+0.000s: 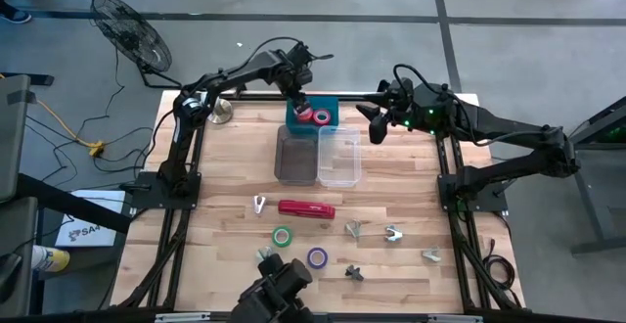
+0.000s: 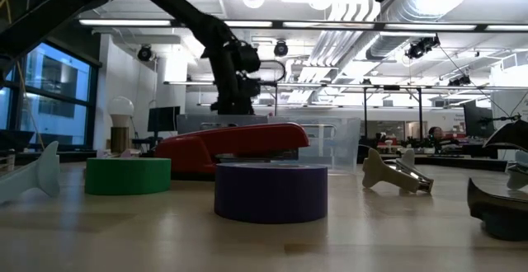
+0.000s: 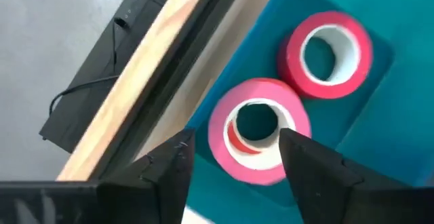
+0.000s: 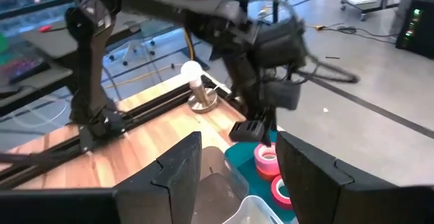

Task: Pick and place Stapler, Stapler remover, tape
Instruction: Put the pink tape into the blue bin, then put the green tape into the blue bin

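Observation:
My left gripper (image 1: 299,102) is open over the teal bin (image 1: 331,101) at the table's far middle. Its fingers stand just above a pink tape roll (image 3: 258,132) that lies flat in the bin beside a red roll (image 3: 329,54). I cannot tell if a finger touches the pink roll. The red stapler (image 1: 306,208) lies flat mid-table. A green tape roll (image 1: 283,236) and a purple one (image 1: 317,257) lie flat nearer the front edge. Several grey staple removers (image 1: 354,228) are scattered around them. My right gripper (image 1: 377,127) is open and empty, in the air right of the bins.
A smoky bin (image 1: 295,155) and a clear bin (image 1: 338,155) stand side by side just on the near side of the teal bin. A bulb on a metal base (image 1: 223,113) stands at the far left. A camera mount (image 1: 279,284) sits at the front edge.

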`<state>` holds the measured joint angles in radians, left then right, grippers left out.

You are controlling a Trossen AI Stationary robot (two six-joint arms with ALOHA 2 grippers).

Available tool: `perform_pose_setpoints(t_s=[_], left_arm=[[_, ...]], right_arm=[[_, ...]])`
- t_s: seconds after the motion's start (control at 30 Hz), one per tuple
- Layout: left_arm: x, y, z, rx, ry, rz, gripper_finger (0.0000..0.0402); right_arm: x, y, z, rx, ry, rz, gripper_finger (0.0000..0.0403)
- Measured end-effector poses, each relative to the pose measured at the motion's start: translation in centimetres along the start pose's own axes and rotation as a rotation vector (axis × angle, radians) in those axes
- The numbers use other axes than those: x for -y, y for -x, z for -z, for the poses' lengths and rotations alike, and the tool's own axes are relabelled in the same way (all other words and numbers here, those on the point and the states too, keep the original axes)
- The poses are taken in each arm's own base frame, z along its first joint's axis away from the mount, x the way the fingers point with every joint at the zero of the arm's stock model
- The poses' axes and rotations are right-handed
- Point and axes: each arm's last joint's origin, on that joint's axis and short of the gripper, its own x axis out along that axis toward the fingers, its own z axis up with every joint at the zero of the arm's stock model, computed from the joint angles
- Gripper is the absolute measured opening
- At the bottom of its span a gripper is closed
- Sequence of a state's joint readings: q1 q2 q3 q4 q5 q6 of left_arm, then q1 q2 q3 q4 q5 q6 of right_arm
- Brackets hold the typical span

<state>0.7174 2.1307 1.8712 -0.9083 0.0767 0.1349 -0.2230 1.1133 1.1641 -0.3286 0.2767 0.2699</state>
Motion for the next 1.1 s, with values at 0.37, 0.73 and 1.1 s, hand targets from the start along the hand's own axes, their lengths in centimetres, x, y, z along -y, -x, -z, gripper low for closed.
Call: perform_pose_setpoints(t_s=[0.37, 0.73, 1.1], left_arm=[[2.6, 6.6, -1.9, -0.035, -0.004, 0.0, 0.0216], [7.1, 9.4, -0.9, -0.128, -0.006, -0.038, 0.0216], [10.7, 14.6, 1.5, -0.153, -0.031, -0.129, 0.0216]], right_arm=[[-0.3, 0.1, 0.1, -0.03, 0.114, -0.109, 0.0181], [0.2, 2.3, 0.0, -0.044, 0.197, -0.157, 0.0181], [1.0, 5.0, 0.0, -0.063, 0.236, -0.154, 0.0181]])
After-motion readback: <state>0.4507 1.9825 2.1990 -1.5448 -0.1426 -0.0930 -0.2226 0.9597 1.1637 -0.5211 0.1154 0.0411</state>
